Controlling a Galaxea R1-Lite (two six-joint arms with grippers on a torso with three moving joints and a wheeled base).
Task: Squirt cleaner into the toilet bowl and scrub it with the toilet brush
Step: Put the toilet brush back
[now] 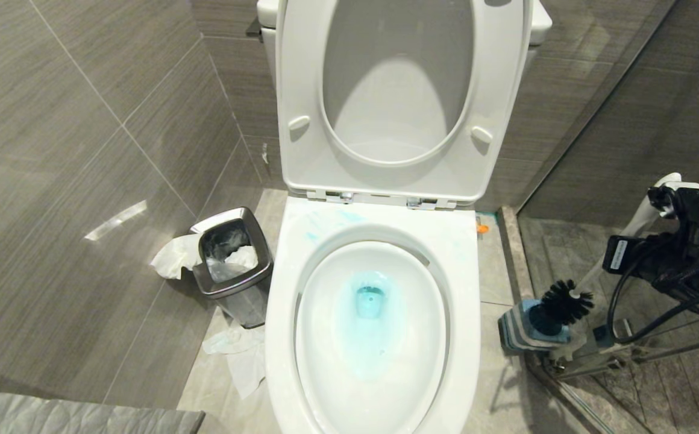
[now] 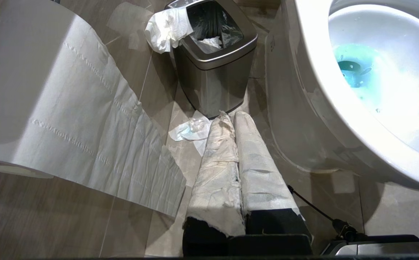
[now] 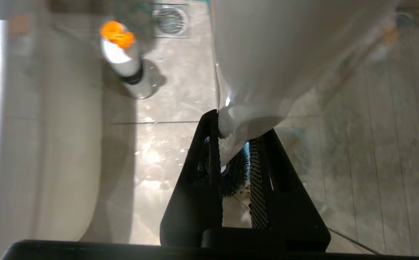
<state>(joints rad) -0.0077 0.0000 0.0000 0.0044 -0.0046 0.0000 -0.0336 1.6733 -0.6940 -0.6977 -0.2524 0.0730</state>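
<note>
White porcelain: one toilet bowl (image 1: 373, 337) pooled with blue cleaner (image 1: 369, 301), one steel bin (image 1: 232, 265), right gripper (image 3: 234, 144) clamping one toilet brush (image 1: 566, 301), left gripper (image 2: 231, 119) shut, empty.

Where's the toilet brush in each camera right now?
Head: brush at right, bristle head just above its holder, handle in the right end effector.
Left wrist: not in view.
Right wrist: handle between the fingers, bristles below.
Shared landmark: the toilet bowl.
</note>
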